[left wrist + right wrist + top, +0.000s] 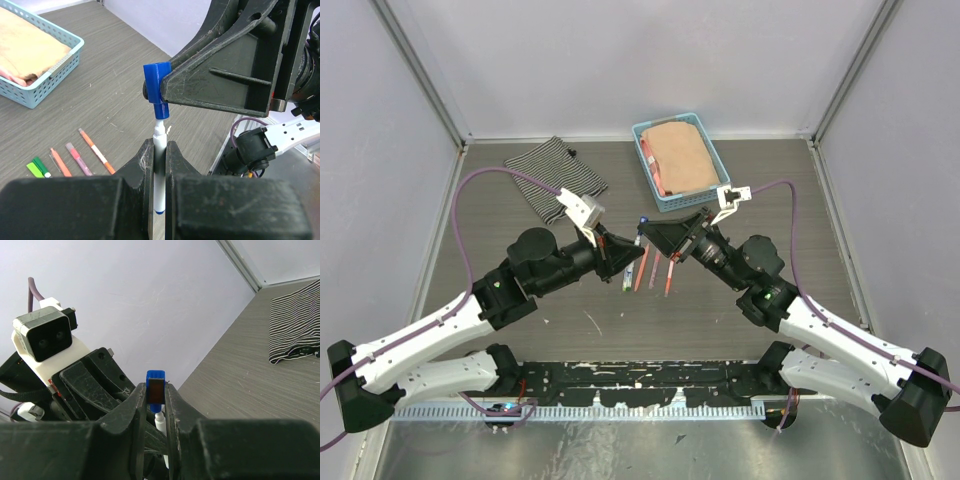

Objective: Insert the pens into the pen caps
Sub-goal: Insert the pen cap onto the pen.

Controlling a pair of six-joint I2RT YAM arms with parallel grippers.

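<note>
L arm (470,305) reaches from its base diagonally in toward mid-table, wrist tipped toward the other arm. The left gripper (159,150) is clamped on a white pen (159,172), pads on the barrel approx. mid-length, with the blue-banded tail sticking out below the fingers.

Key relation: the pen's long axis runs roughly upright across the L jaws, and the blue cap (156,82) sits dead ahead of its tip, bore in line w/ the barrel as far as the L wrist view shows. The tip looks just inside the cap's mouth, not seated; the white neck shows below the cap (R wrist view shows the same: white stub right under the cap). So the next move, in my judgement, is a short push along that axis, no re-aim needed.

Five loose pens (642,270) lie side by side on the table (740,320), under and just in front of the meeting point; no other caps are clear enough to place.

The right gripper (155,392) is closed on the blue cap, pinching its sides, open end facing the pen. R arm (820,325) mirrors the L, angled in from its base, wrist facing the L gripper, fingertips nearly touching it.
</note>
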